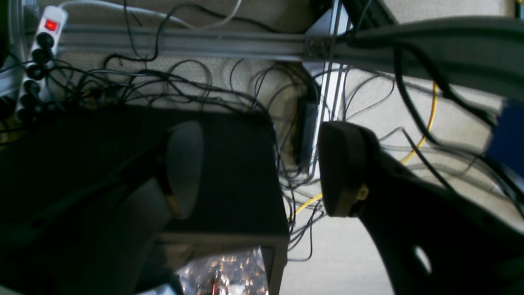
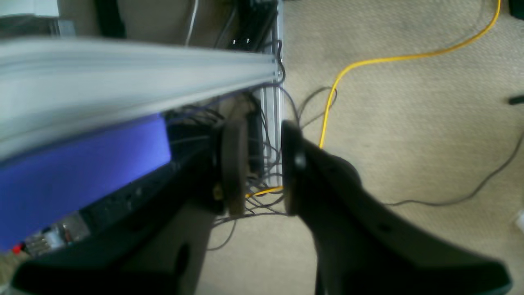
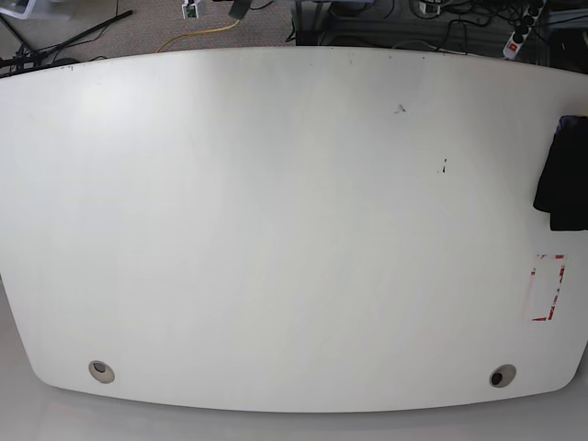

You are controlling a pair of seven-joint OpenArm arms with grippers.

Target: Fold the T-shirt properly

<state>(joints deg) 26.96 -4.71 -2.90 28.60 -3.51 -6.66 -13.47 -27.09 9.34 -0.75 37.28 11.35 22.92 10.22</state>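
Note:
The black T-shirt (image 3: 562,175) shows only as a small bunched dark piece at the right edge of the white table (image 3: 276,230) in the base view; most of it is out of frame. Neither arm shows in the base view. In the left wrist view my left gripper (image 1: 262,168) is wide open and empty, above carpet and cables. In the right wrist view my right gripper (image 2: 264,168) has a narrow gap between its fingers, holds nothing, and hangs over the floor beside a frame post. No cloth is near either gripper.
A red-taped rectangle (image 3: 548,288) marks the table's right side. Below the left gripper are a black box (image 1: 237,172), a power strip (image 1: 41,53), tangled cables and an aluminium beam (image 1: 184,43). A yellow cable (image 2: 368,61) crosses the carpet; a blue panel (image 2: 82,180) lies left.

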